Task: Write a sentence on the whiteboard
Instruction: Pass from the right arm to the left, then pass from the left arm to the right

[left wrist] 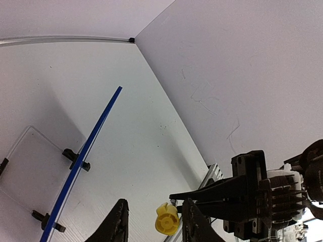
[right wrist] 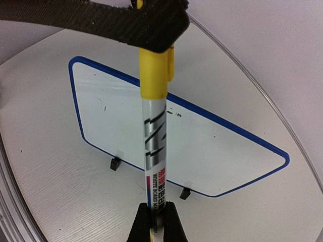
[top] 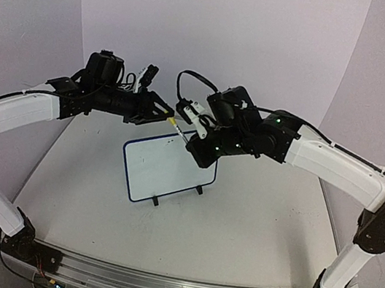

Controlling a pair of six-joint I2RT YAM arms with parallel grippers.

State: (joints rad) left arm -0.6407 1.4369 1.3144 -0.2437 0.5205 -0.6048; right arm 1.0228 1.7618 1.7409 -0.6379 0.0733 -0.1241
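Note:
The whiteboard, blue-framed on two black feet, stands mid-table; in the right wrist view the whiteboard bears only a few tiny dark specks, and no sentence shows. My right gripper is shut on the lower barrel of a whiteboard marker, held above the board. Its yellow cap reaches up into my left gripper. In the left wrist view the cap sits end-on between the left fingers, close to the right-hand one with a gap to the other.
A curved white backdrop rises behind the table. An aluminium rail with both arm bases runs along the near edge. The right gripper body fills the lower right of the left wrist view. The board's edge shows as a blue line.

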